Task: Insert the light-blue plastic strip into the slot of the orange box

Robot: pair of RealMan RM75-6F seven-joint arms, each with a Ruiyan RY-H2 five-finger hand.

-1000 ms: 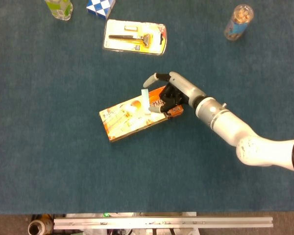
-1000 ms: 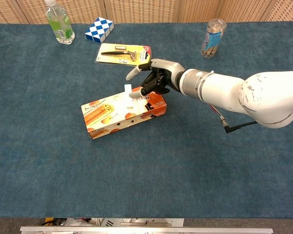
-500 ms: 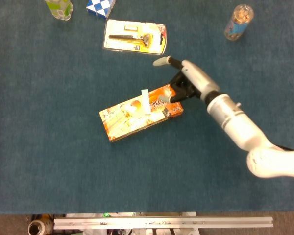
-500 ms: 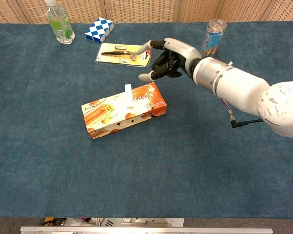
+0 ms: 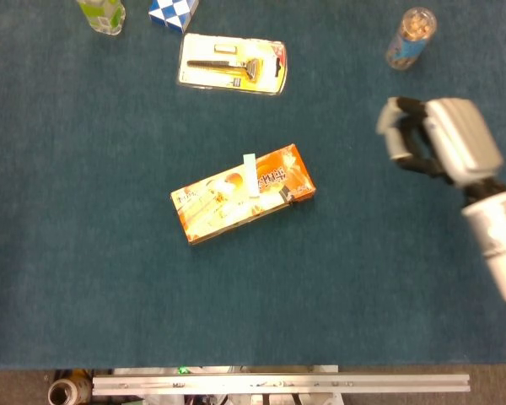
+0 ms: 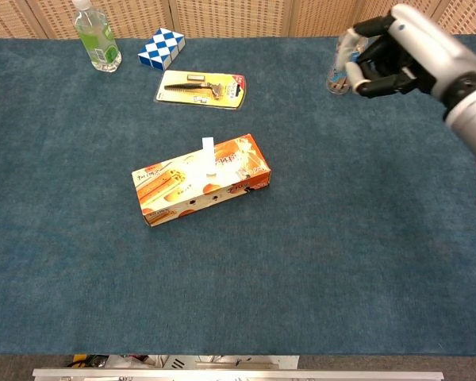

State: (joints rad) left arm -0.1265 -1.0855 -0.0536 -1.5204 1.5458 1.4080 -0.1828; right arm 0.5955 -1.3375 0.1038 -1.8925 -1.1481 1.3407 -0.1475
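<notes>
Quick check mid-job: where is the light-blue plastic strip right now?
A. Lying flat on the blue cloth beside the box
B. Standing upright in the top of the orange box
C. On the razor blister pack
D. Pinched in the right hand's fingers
B: the light-blue plastic strip stands upright out of the top of the orange cardboard box, while the right hand is well away from it, holding nothing.

— What is covering the table?
— A matt blue cloth, looking rough and felt-like.
— And the orange box?
— Printed card, shining slightly. At twelve o'clock from it, the razor pack is gleaming like glossy plastic.
</notes>
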